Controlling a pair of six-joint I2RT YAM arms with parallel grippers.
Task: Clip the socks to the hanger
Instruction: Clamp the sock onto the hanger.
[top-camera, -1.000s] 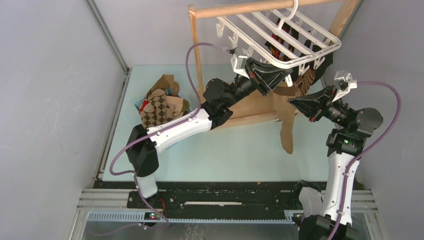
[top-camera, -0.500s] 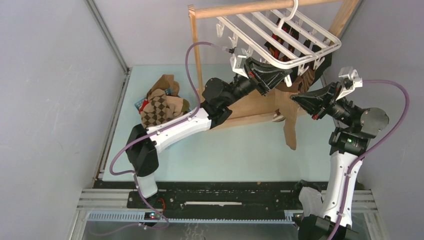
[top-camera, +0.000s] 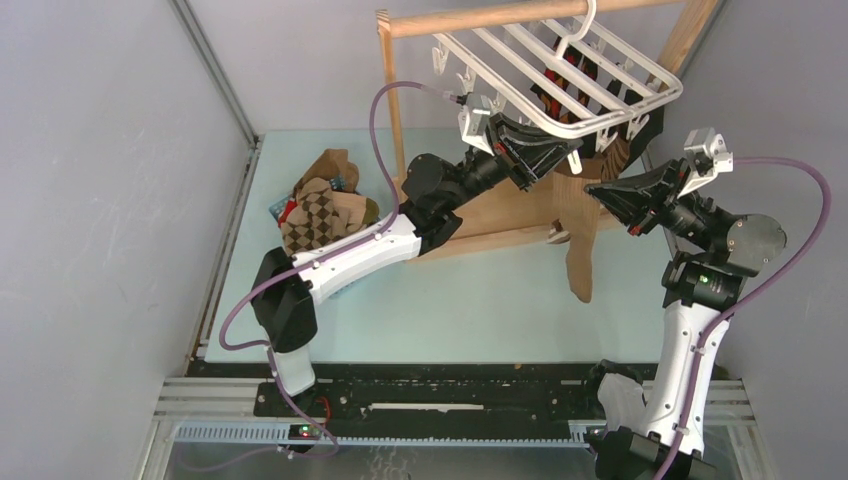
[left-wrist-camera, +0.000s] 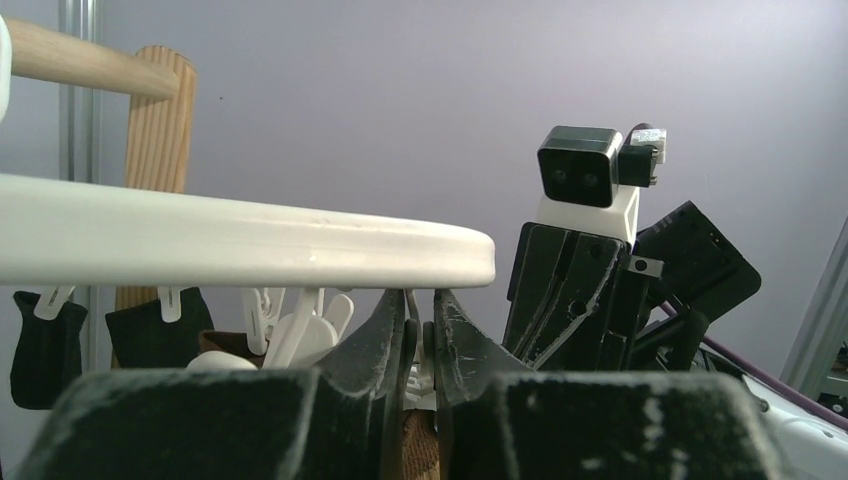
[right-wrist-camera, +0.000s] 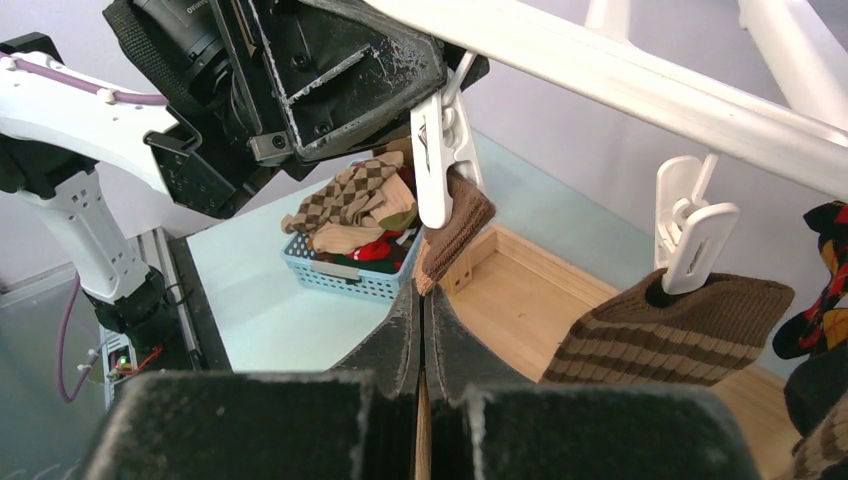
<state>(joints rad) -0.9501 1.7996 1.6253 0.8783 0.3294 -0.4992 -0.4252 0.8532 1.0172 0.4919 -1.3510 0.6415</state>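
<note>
Setting: a robotics lab test cell, not a home.

Evidence:
- Plain grey panel walls (top-camera: 100, 200) enclose the space, framed by aluminium profile uprights (top-camera: 215, 75).
- A pale green table (top-camera: 480, 300) has a slotted metal rail (top-camera: 430, 432) along its near edge.
- The left arm (top-camera: 355, 255) and right arm (top-camera: 690, 345) are bolted at that edge, each trailing a purple cable (top-camera: 770, 160).
- Household items sit inside the cell. A wooden stand (top-camera: 480, 18) carries a white hanger (right-wrist-camera: 600, 70), and a blue basket (right-wrist-camera: 345, 280) of socks (top-camera: 320, 215) sits towards the table's left edge.
</note>
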